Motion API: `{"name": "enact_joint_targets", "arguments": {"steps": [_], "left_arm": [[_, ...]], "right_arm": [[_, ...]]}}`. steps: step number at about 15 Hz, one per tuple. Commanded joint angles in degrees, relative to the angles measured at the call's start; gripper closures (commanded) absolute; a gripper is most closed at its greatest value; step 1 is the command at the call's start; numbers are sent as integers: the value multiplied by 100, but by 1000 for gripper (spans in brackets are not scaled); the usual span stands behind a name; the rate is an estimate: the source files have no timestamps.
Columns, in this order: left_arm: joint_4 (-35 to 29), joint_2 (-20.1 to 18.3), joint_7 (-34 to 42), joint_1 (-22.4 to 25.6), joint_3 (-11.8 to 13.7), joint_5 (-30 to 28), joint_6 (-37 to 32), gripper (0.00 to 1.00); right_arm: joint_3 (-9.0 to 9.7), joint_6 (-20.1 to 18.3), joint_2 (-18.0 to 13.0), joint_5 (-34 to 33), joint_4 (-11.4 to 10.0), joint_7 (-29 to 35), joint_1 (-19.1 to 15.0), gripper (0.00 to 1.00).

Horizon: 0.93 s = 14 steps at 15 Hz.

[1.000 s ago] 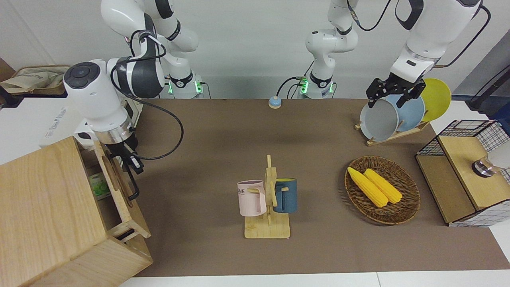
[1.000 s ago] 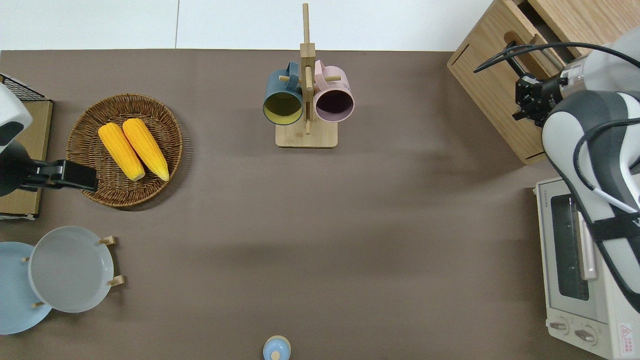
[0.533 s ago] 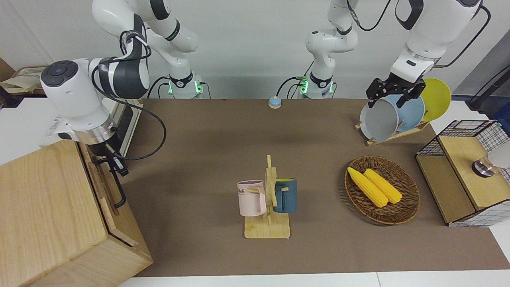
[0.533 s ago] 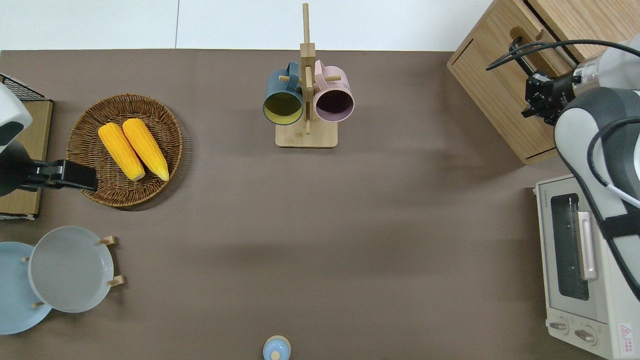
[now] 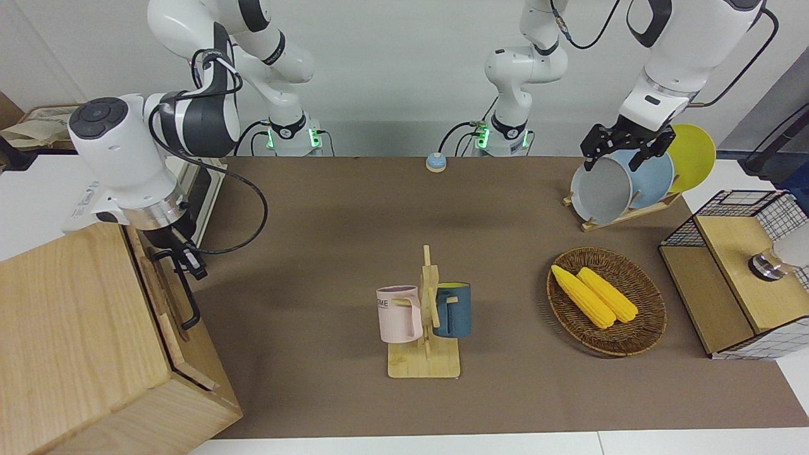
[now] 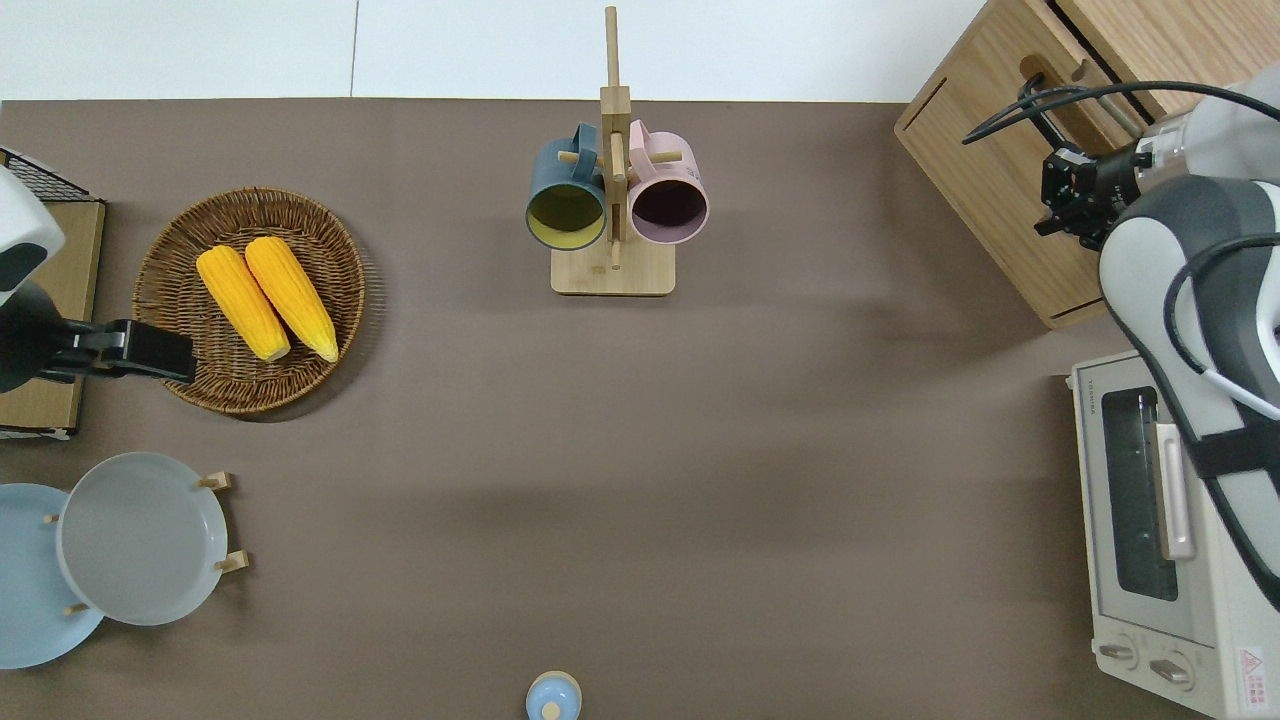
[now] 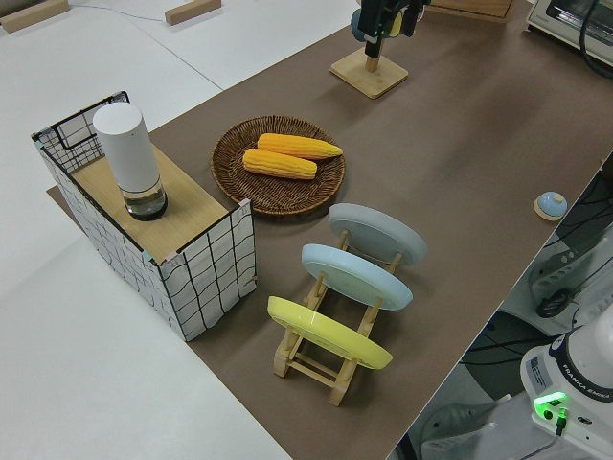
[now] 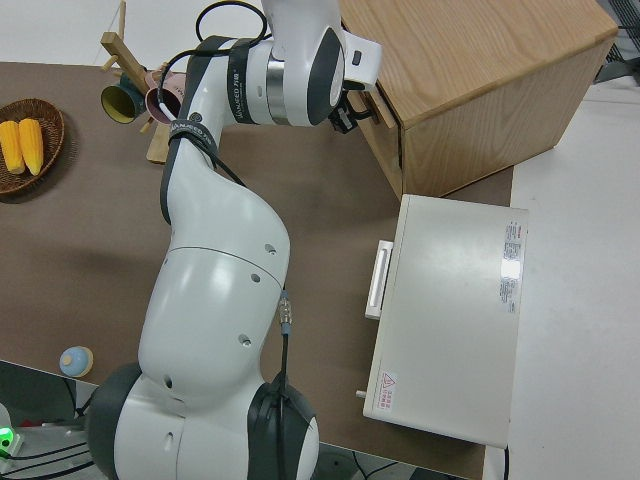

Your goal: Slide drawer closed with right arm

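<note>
Bright, even light from above fills my workspace; nothing looks dim. Shadows on the brown surface (image 5: 328, 208) are soft and broad, with a faint wide band under my arms. The mug rack (image 6: 612, 200) and basket (image 6: 250, 300) cast short, diffuse shadows. No glare shows, and every view is sharp, without blur or visible bending at the edges.

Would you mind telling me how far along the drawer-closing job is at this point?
Mostly done, it seems: the drawer sits nearly flush with the cabinet front, only a thin dark seam showing. In hand: the right gripper is at the black loop handle, by its end nearer the robots. Left: perhaps a final nudge, then pulling the arm away. The left arm is parked.
</note>
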Motion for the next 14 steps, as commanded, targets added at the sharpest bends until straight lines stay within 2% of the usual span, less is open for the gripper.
{"name": "enact_joint_targets", "arguments": {"steps": [1,3,8,12,13,14], "left_arm": [[149,65,56,31,-40,98,-113,7],[149,65,56,31,-40,98,-113,7],[140,65,56,31,-40,98,-113,7],[140,65,56,31,-40,98,-113,7],[140,65,56,31,-40,98,-113,7],[140,65,56,31,-40,98,-113,7]], "right_arm": [[47,-88,-23,-28,81,-236,328,1000],[38,-325,-208,-54,55,-604,557,1000],[3,-537,-1033,16,-472,-1430,812,1000],[-6,-826,-1578,16,-771,-2467,840,1000],[-32,-897,-1693,16,-824,-2696,874,1000],[-137,-984,-1781,16,-842,-2898,988,1000]]}}
